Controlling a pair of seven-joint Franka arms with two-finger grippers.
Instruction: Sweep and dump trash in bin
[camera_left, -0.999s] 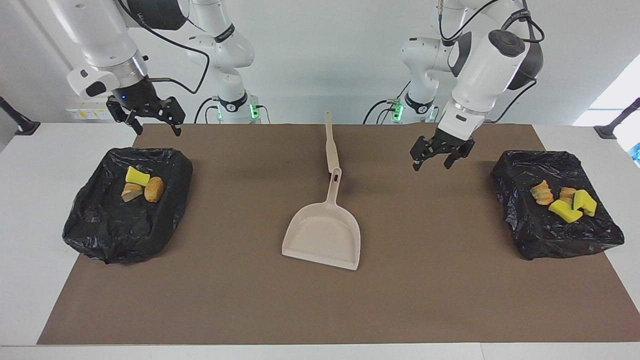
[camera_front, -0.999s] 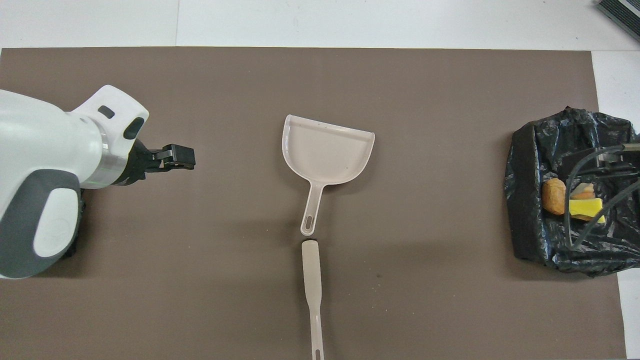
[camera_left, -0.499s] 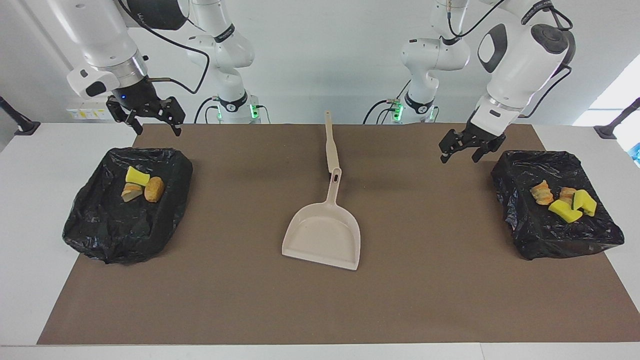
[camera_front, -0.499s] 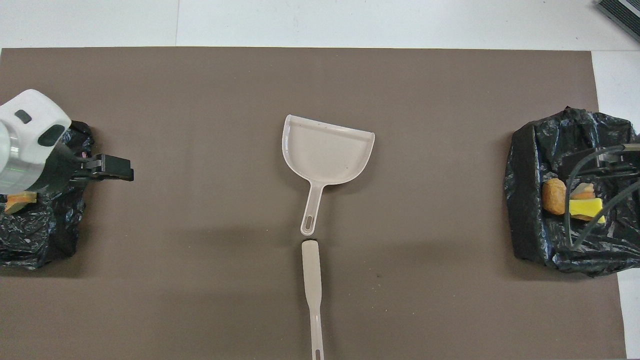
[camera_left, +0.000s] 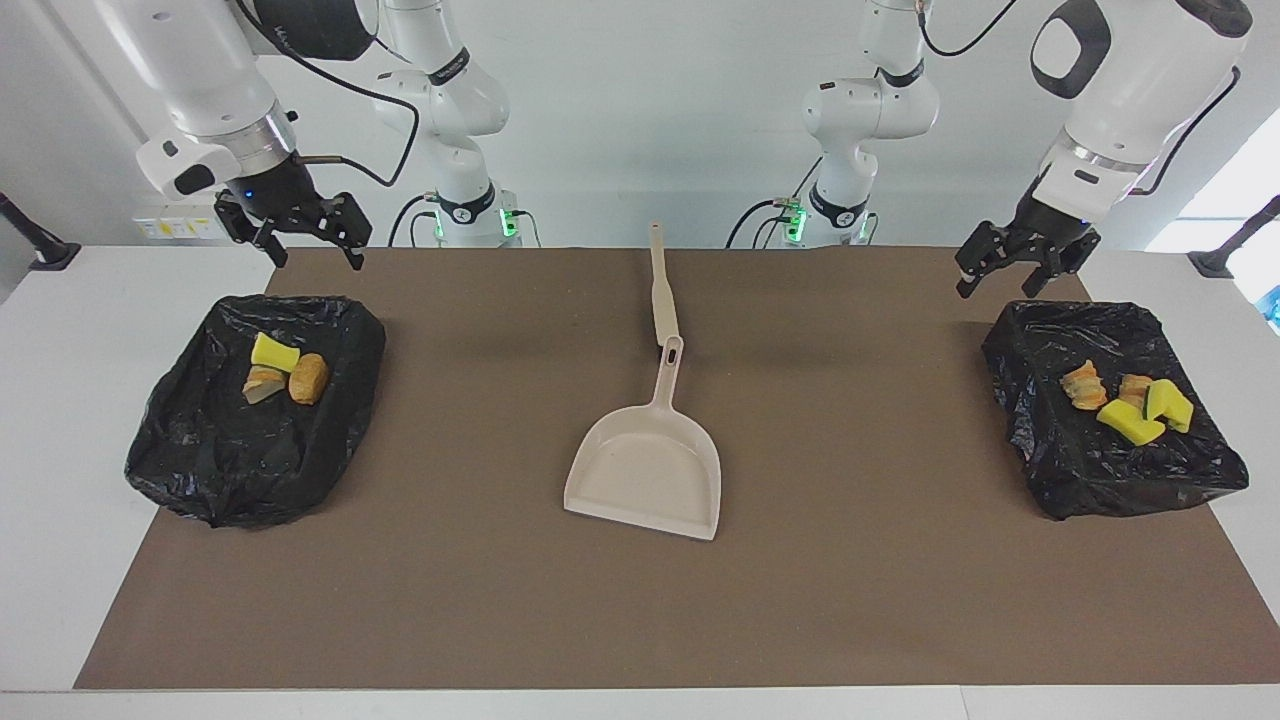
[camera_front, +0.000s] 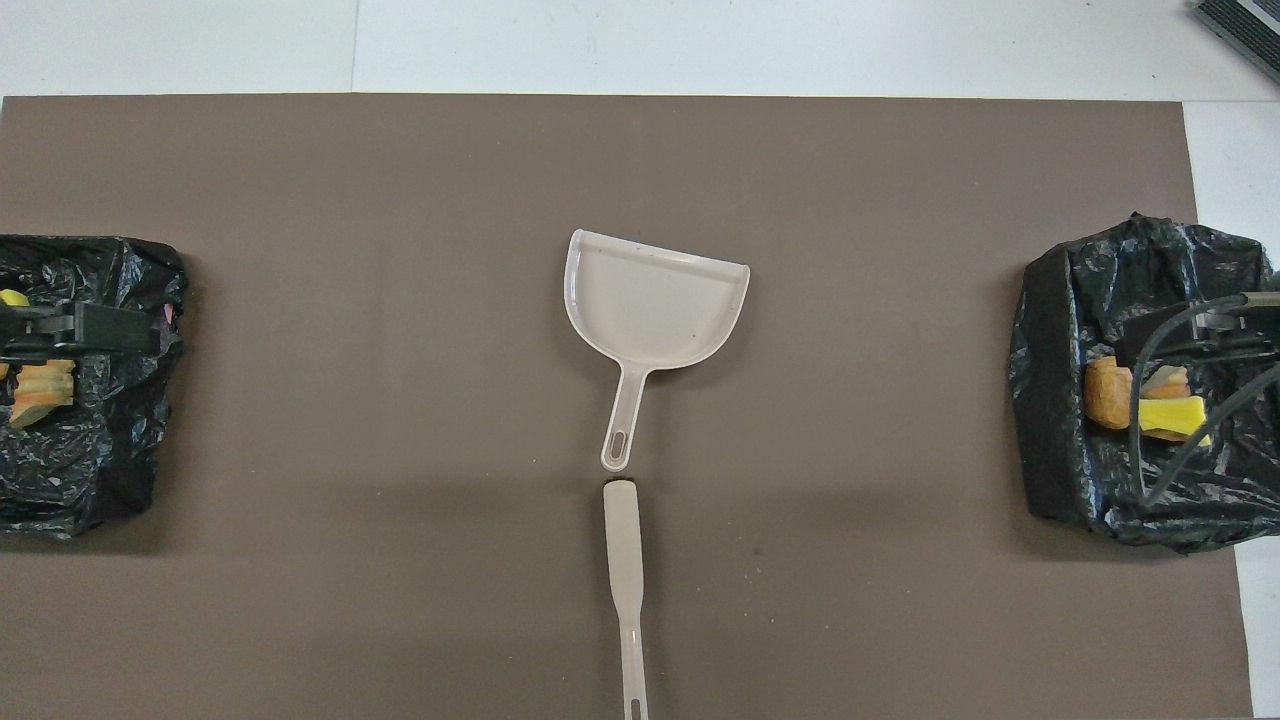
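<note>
Facing view: two black-lined bins sat at either end of a brown mat (camera_left: 640, 620), a dustpan between them.
Left gripper (camera_left: 1018, 272): hung in the air, fingers spread and empty, over the inner edge of the bin at the left arm's end (camera_left: 1110, 480).
Right gripper (camera_left: 298, 238): hung empty with fingers apart over the inner edge of the bin at the right arm's end (camera_left: 210, 470).
Trash: three scraps (camera_left: 285, 372) lay in the right arm's bin; four scraps (camera_left: 1130, 400) lay in the left arm's bin.
Dustpan (camera_left: 645, 470): lay flat mid-mat, handle toward the robots.
Brush handle (camera_left: 661, 290): lay in line with the dustpan handle, nearer to the robots.
Writing: none could be read.
</note>
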